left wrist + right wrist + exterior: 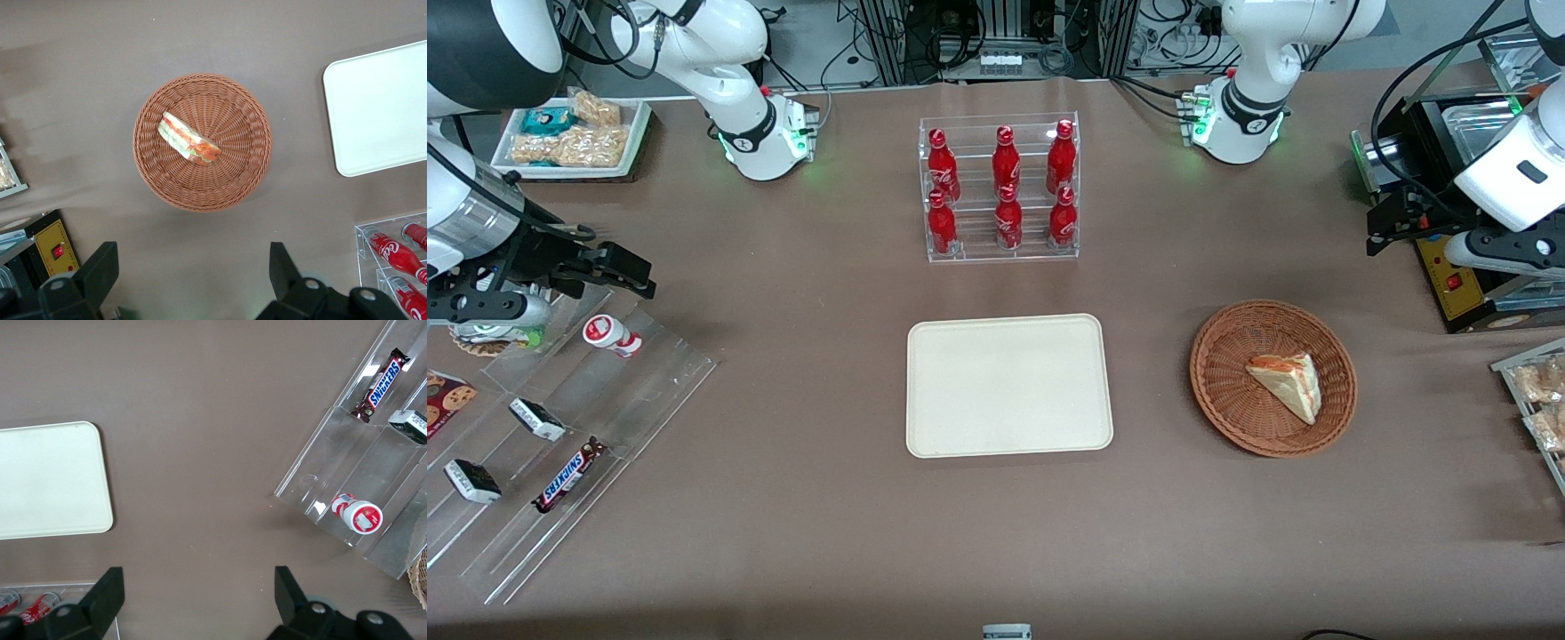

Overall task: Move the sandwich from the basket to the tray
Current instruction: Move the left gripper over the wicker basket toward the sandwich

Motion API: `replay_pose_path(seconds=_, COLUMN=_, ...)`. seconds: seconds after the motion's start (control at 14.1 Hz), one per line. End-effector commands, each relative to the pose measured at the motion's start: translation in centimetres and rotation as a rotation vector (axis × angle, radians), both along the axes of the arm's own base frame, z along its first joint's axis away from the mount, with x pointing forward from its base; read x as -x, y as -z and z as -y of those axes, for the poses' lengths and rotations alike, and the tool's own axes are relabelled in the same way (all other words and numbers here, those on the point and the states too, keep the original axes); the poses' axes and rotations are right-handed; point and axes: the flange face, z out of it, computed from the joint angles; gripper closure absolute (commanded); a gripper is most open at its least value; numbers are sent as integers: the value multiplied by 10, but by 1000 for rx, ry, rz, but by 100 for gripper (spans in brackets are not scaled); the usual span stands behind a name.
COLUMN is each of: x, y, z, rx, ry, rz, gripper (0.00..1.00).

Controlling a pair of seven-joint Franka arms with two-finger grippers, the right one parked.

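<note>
Showing filling on the sandwich (189,139) in the basket (152,167), wrist view only; gripper (193,280) high above, fingers wide apart, holding nothing; tray (925,427) bare

Front view overlooks the whole table; both wrist views look straight down, sharing the tray (1009,385).

The left arm is reaching in from the working arm's end of the table, held up high above it. Its gripper (193,280) is pointing straight down. The two black fingers (100,270) are sitting wide apart, and nothing is between them.
</note>
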Motion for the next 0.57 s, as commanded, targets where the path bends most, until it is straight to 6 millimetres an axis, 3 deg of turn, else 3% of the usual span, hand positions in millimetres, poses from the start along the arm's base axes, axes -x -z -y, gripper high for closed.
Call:
replay_pose_path(seconds=0.0, x=-1, y=-1, z=0, rx=3, ry=8, rz=-16, gripper=0)
replay_pose_path(seconds=0.49, x=1, y=4, z=2, rx=1, ry=-72, rz=-42, gripper=0)
